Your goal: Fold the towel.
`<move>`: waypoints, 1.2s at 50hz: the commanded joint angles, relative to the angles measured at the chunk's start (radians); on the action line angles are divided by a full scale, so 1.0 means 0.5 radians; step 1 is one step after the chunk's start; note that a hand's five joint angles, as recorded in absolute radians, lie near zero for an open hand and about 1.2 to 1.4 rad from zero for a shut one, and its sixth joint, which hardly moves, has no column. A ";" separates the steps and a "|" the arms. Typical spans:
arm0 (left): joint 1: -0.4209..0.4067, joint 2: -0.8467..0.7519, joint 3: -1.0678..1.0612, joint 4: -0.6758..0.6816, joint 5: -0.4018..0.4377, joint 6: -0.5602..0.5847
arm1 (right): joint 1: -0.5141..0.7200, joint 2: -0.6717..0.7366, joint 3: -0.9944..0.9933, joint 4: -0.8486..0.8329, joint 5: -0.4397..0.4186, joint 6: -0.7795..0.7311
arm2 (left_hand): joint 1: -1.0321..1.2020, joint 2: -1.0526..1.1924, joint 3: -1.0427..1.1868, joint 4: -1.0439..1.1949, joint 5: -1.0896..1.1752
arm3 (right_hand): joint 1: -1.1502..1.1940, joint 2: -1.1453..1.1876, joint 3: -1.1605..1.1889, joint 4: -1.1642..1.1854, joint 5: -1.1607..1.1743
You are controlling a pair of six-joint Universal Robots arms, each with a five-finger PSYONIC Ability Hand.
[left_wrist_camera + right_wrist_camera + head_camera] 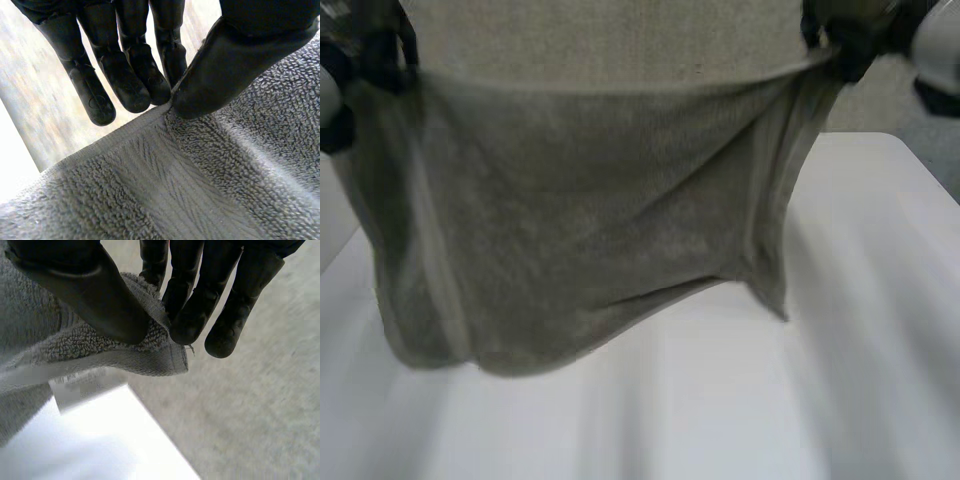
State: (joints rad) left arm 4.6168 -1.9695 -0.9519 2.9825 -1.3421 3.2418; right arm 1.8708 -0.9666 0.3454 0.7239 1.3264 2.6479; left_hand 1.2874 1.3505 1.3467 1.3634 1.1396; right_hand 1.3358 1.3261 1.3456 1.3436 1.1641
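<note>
1. Head view: a grey rectangular terry-cloth towel is held up in the air and spread wide above the flat white worktop.
2. Its upper left corner is gripped by the black left hand and its upper right corner by the black right hand. Both hands are raised well above the worktop.
3. The top hem is stretched almost level between the two hands. The cloth is hung down over the worktop's middle. The lower hem sags lowest toward the worktop's left edge, and one lower corner is pointed down nearer the right edge. Whether the lower hem touches the worktop cannot be told.
4. Left wrist view: the left hand is closed on the towel. The hem is pinched between the thumb and the fingers, which are kept fairly straight. A flat woven band and the looped pile are seen just under the thumb.
5. Right wrist view: the right hand is closed on a corner of the towel. The cloth is pressed by the thumb against the fingers.
6. Beneath that held corner, an edge of the worktop is seen, with a grey speckled floor beside it.
</note>
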 commanded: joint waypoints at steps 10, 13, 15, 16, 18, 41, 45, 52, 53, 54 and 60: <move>-0.070 -0.608 1.013 0.085 -0.049 -0.022 | 0.293 0.393 -0.212 -1.259 0.522 -0.467 | 0.218 0.092 0.099 0.066 0.164 | 0.121 0.140 0.101 0.105 0.115; -0.082 -0.595 1.261 0.180 -0.089 -0.035 | 0.296 0.350 -0.295 -1.517 0.510 -0.455 | 0.218 0.092 0.099 0.066 0.164 | 0.121 0.140 0.101 0.105 0.115; -0.091 -0.577 1.339 0.247 -0.104 -0.053 | 0.296 0.320 -0.319 -1.606 0.504 -0.448 | 0.218 0.092 0.099 0.066 0.164 | 0.121 0.140 0.101 0.105 0.115; -0.112 -0.547 1.361 0.305 -0.105 -0.074 | 0.296 0.289 -0.317 -1.659 0.495 -0.448 | 0.218 0.092 0.099 0.066 0.164 | 0.121 0.140 0.101 0.105 0.115; -0.134 -0.501 1.336 0.351 -0.098 -0.099 | 0.296 0.264 -0.310 -1.675 0.471 -0.445 | 0.218 0.092 0.099 0.066 0.164 | 0.121 0.140 0.101 0.105 0.115; 0.084 -0.313 -0.741 0.738 0.313 0.122 | 0.093 0.270 0.822 -0.702 -0.119 -0.691 | 0.218 0.092 0.099 0.066 0.164 | 0.121 0.140 0.101 0.105 0.115; 0.124 -0.301 -1.010 0.763 0.337 0.354 | 0.069 0.127 1.256 -0.794 -0.119 -0.743 | 0.218 0.092 0.099 0.066 0.164 | 0.121 0.140 0.101 0.105 0.115; 0.127 -0.172 -1.226 0.781 0.340 0.521 | 0.047 -0.245 1.656 -0.985 -0.110 -0.700 | 0.218 0.092 0.099 0.066 0.164 | 0.121 0.140 0.101 0.105 0.115; 0.130 -0.136 -1.256 0.791 0.337 0.530 | 0.038 -0.333 1.741 -1.021 -0.107 -0.676 | 0.218 0.092 0.099 0.066 0.164 | 0.121 0.140 0.101 0.105 0.115; 0.133 -0.114 -1.281 0.809 0.334 0.530 | 0.029 -0.413 1.824 -1.052 -0.100 -0.633 | 0.218 0.092 0.099 0.066 0.164 | 0.121 0.140 0.101 0.105 0.115; 0.167 -0.114 -1.376 0.895 0.322 0.533 | -0.014 -0.552 2.046 -1.101 -0.088 -0.464 | -0.040 -0.166 -0.159 -0.192 -0.093 | 0.121 0.140 0.101 0.105 0.115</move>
State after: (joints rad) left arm 4.6874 -2.0356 -1.5991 3.3932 -1.1752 3.5107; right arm 1.8833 -1.1645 1.2660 0.2017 1.2763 2.3358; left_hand 1.2891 1.3420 1.3388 1.3521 1.1345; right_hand 1.3364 1.3264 1.3490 1.3470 1.1653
